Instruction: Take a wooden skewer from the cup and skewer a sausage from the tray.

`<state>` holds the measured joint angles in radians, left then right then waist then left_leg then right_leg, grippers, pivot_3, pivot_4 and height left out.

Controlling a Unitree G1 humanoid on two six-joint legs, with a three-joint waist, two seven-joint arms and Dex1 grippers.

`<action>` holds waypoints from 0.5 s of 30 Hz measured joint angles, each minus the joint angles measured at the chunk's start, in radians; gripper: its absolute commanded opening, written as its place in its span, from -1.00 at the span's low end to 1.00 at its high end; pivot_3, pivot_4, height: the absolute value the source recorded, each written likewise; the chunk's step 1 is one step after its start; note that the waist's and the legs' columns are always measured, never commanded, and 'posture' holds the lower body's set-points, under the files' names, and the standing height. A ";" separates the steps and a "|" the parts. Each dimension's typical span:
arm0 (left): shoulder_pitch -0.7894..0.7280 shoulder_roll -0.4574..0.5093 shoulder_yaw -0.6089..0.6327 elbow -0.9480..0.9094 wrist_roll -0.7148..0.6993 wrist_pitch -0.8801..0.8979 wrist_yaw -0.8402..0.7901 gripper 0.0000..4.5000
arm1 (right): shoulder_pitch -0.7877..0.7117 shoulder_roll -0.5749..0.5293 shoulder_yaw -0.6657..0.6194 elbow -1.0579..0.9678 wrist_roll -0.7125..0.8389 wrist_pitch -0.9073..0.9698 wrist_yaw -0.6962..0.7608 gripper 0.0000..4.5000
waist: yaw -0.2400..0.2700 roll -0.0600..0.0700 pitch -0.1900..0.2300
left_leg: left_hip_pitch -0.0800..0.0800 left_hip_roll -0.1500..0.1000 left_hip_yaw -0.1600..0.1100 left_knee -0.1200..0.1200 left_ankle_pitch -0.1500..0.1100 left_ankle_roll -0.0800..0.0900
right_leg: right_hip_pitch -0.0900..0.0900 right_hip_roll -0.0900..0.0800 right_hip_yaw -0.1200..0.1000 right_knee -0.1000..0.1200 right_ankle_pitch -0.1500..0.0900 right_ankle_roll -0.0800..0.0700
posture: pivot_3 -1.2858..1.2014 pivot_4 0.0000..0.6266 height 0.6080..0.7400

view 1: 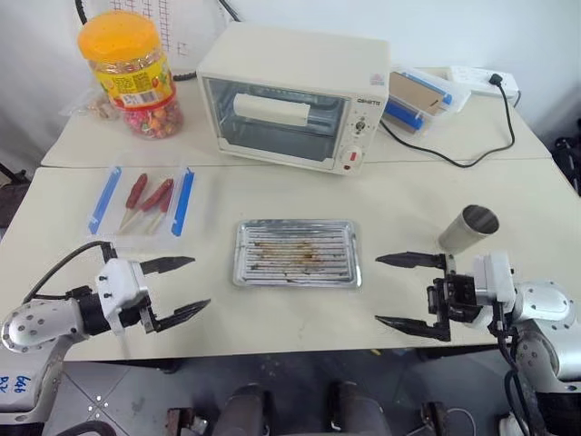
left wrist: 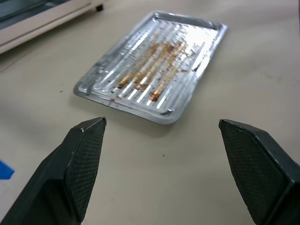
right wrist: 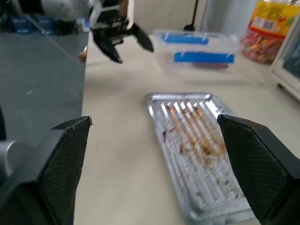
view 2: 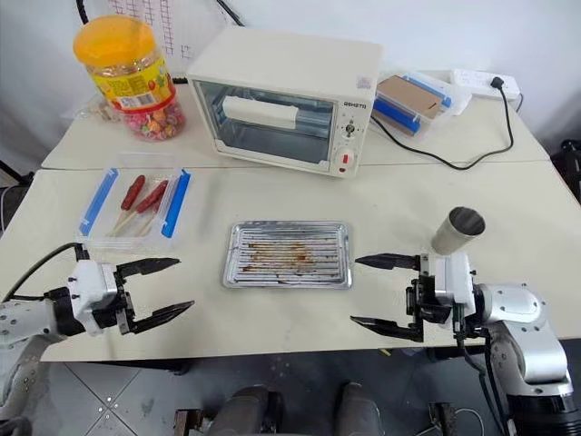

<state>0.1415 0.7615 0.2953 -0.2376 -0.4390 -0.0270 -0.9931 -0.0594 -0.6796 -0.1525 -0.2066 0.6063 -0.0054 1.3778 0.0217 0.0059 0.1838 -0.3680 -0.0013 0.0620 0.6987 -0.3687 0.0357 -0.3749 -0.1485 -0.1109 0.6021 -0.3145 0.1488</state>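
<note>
The silver ribbed tray (view 1: 297, 252) lies mid-table, brown-stained, with no sausage on it. The metal cup (view 1: 468, 229) stands tilted at the right, and I see no skewer in its mouth. Red sausages on wooden sticks (view 1: 150, 198) lie in a clear box with blue clips (view 1: 104, 202) at the left. My left gripper (view 1: 201, 282) hovers open near the front edge, left of the tray and in front of that box. My right gripper (view 1: 377, 290) is open too, right of the tray and just in front of the cup. Both wrist views look at the tray (left wrist: 154, 65) between spread fingers.
A white toaster oven (view 1: 290, 95) stands behind the tray. An orange-lidded candy jar (view 1: 132, 73) is at the back left. A second clear box (view 1: 422, 91), a power strip (view 1: 486, 82) and a black cable (view 1: 472, 159) occupy the back right.
</note>
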 measured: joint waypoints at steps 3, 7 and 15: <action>-0.001 -0.009 -0.024 0.025 0.037 -0.002 0.016 0.82 | -0.001 0.014 0.001 0.035 -0.020 -0.022 -0.006 1.00 | 0.000 0.000 0.000 | 0.000 0.000 0.000 0.000 0.000 0.000 | 0.000 0.000 0.000 0.000 0.000 0.000 | 0.03 -0.52 1.00; -0.002 -0.144 -0.011 0.006 0.005 0.067 0.155 0.82 | -0.002 0.098 -0.012 0.068 -0.041 -0.040 -0.116 1.00 | 0.000 0.000 0.000 | 0.000 0.000 -0.001 0.001 0.000 0.000 | 0.000 -0.001 0.000 0.003 0.000 0.000 | 0.03 -0.52 1.00; 0.128 -0.540 0.092 -0.143 -0.021 0.141 0.622 1.00 | -0.042 0.399 -0.132 0.181 -0.148 -0.162 -0.620 1.00 | 0.001 -0.001 0.000 | 0.000 0.000 -0.002 0.001 0.000 0.000 | -0.001 -0.001 0.000 0.004 0.000 0.000 | 0.03 -0.52 1.00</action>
<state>0.2699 0.2217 0.3872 -0.3804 -0.4598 0.1137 -0.3711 -0.1012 -0.2802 -0.2840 -0.0261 0.4580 -0.1677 0.7582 0.0223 0.0053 0.1835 -0.3679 -0.0017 0.0600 0.6996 -0.3686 0.0353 -0.3754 -0.1495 -0.1105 0.6063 -0.3143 0.1491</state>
